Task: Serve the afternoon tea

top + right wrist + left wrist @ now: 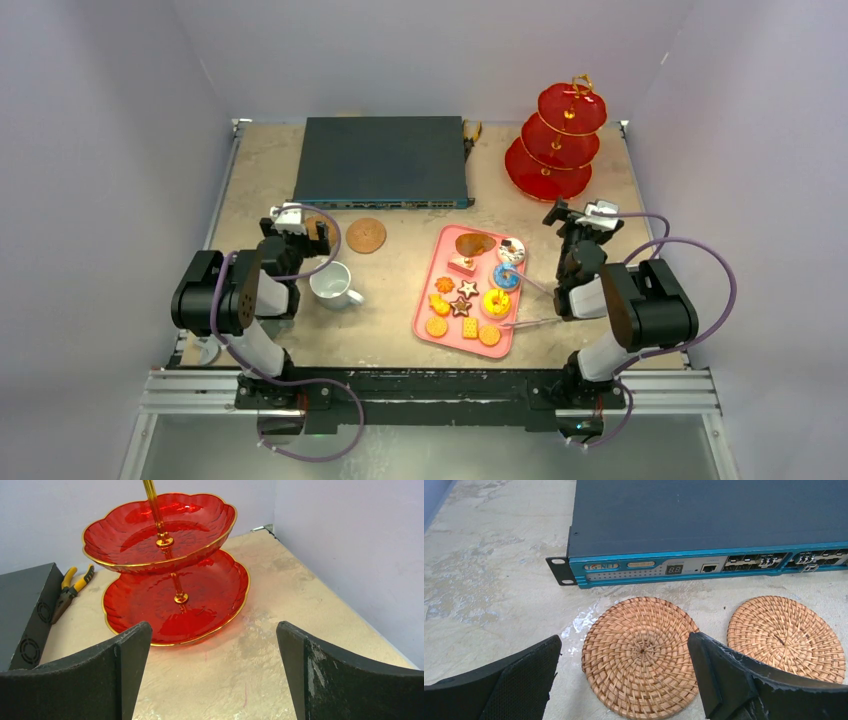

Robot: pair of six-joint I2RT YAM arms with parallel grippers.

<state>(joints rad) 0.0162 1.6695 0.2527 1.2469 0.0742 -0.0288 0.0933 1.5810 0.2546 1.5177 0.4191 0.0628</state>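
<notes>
- L gripper (624,646) jaws wide apart, empty, over near coaster (639,662); 2nd coaster (786,639) just beside it
- R gripper (214,630) spread, empty; red stand (170,597) ahead
- blue box (704,515) display (674,569) reads "88"; logo illegible
- pastries (468,290) on pink tray (448,245); white mug (330,283) to its left

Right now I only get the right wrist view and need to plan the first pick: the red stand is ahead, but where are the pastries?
Observer: The pastries lie on a pink tray left of the right arm, nearer the robot than the stand.
Operator: Any mug?
Observer: A white mug stands upright left of the tray, beside the left arm.
Operator: And coasters?
Observer: Two coasters lie side by side before the blue box, one below the open left end effector.
</notes>
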